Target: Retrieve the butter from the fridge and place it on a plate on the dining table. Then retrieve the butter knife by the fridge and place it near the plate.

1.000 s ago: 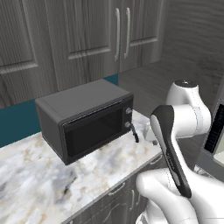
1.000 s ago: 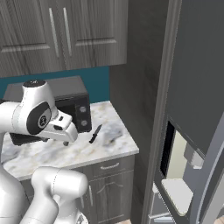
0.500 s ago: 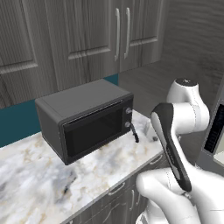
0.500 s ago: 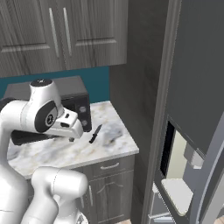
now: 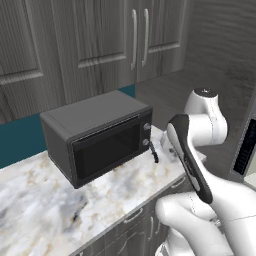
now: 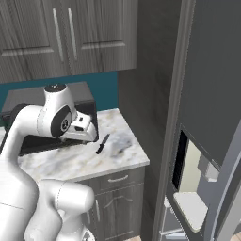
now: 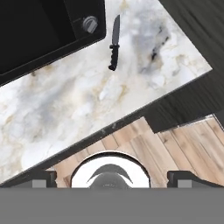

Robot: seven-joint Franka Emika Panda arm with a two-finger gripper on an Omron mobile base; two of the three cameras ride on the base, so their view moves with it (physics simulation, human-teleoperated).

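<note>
So, we're over marbled counter [image 7: 65,109] next to fridge [image 6: 212,94], going for butter knife [image 7: 114,42]. Gripper [image 7: 111,178] spread wide, holding nothing. Knife lies flat near counter's front corner, just beside microwave [image 5: 100,137], blade toward back wall. Best bet, we reckon: drop straight down, line fingers across ribbed handle, not thin blade. Knife all black, slim, low-lying; stone top glossy, probably slippery, so we pinch gently.

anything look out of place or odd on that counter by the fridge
Only mildly: the butter knife lies loose on the marbled counter beside the microwave, with no board or plate under it. Nothing looks spilled, tipped or damaged.
</note>
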